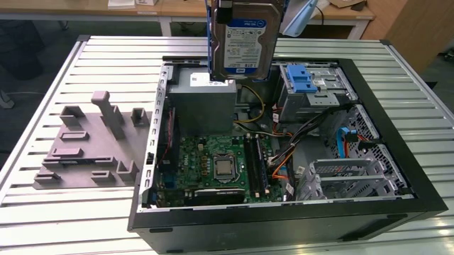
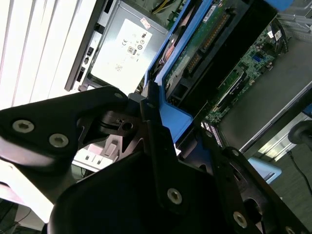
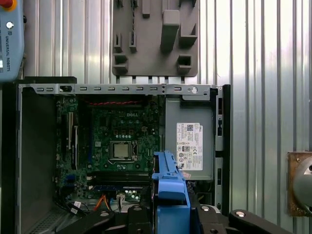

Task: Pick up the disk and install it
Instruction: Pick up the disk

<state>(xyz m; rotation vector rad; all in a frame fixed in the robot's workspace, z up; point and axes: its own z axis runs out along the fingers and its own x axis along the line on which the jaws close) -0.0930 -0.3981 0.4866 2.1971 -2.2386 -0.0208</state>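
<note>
Disk [image 1: 245,40] hung upright over the open computer case [image 1: 284,226] on the slatted table [image 1: 71,223], above the grey metal box [image 1: 202,101] at the case's far edge in the exterior view. The gripper [image 3: 170,214] had its fingers [image 2: 156,141] clamped on the disk's blue carrier bracket [image 3: 168,183].

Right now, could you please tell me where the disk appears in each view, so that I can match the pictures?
Exterior view: the disk hangs upright over the open case, top centre.
Second wrist view: the disk shows its green circuit side and blue bracket.
First wrist view: the disk shows edge-on, blue bracket foremost.
Shared landmark: the grey box with a white sticker, close to it.
</note>
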